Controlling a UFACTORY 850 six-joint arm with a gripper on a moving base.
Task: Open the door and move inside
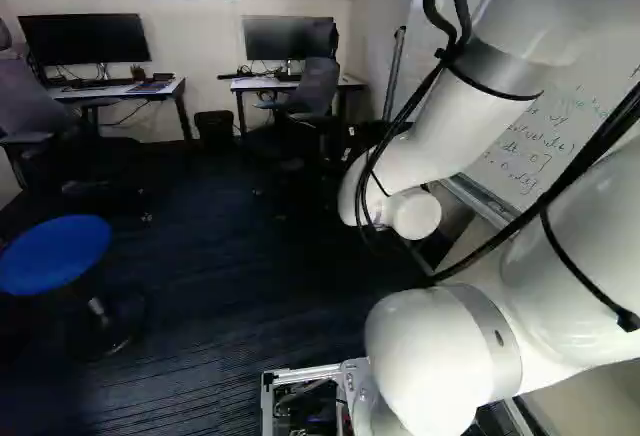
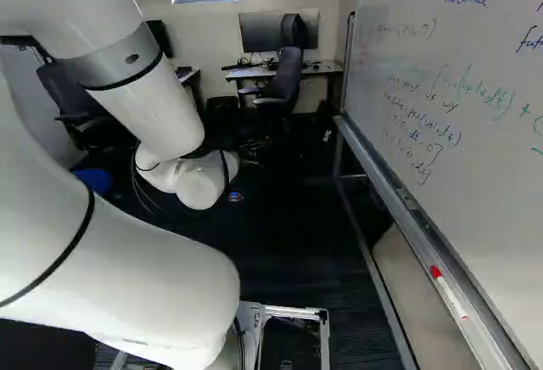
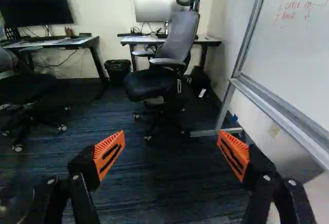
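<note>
Dark carpet stretches ahead; the base sits within an office, whiteboard [image 2: 450, 124] at the frame's right. No door shows in any view. The hand [image 3: 172, 154] hangs apart, holding nothing, facing a chair [image 3: 164, 64].

1. Glossy white plastic shell on the arm [image 1: 470, 106], smooth, with a dull grey metal-looking band.
2. Ribbed orange pads [image 3: 109, 152], matt, on the gripper [image 3: 171, 152]; black plastic fingers behind.
3. Dark carpet [image 3: 154, 183], ridged and rough.
4. Smooth, shiny whiteboard [image 2: 458, 90] in a silvery metal frame.
5. Office chair [image 3: 164, 64]: matt grey mesh-like back, black seat.
6. Matt blue stool [image 1: 52, 253] top.
</note>
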